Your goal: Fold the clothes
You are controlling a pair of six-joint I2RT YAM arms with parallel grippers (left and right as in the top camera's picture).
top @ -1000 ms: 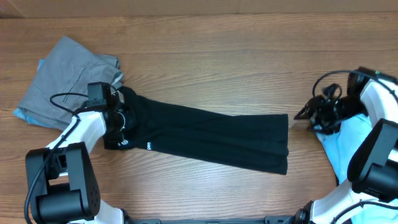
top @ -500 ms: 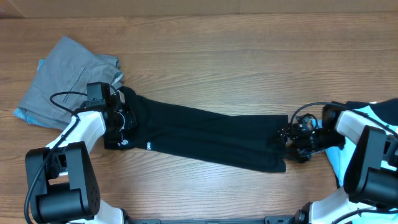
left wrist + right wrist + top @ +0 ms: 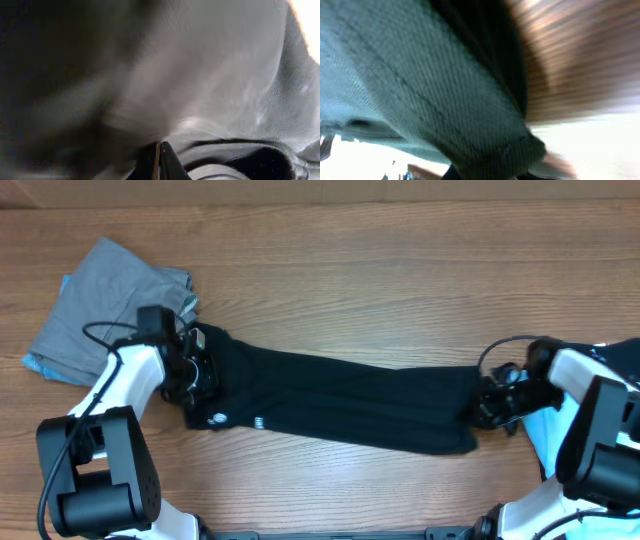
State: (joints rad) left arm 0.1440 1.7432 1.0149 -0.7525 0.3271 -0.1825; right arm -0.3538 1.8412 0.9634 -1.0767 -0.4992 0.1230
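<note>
Black trousers (image 3: 340, 400) lie stretched lengthwise across the wooden table, waistband to the left and leg hems to the right. My left gripper (image 3: 196, 372) is shut on the waistband end. In the left wrist view its fingertips (image 3: 159, 161) are pressed together in blurred dark cloth (image 3: 225, 75). My right gripper (image 3: 481, 410) is shut on the hem end. Ribbed dark fabric (image 3: 445, 90) covers the left and middle of the right wrist view and hides the fingers there.
A folded grey garment (image 3: 110, 310) with a light blue one under it lies at the back left, just beyond the waistband. Another light blue garment (image 3: 560, 425) lies at the right edge under my right arm. Bare wood (image 3: 350, 280) runs along the back.
My right gripper came in from the right edge to the leg hems and shut on them. The trousers have shifted slightly to the right and pulled straighter. The left gripper stayed shut on the waistband.
</note>
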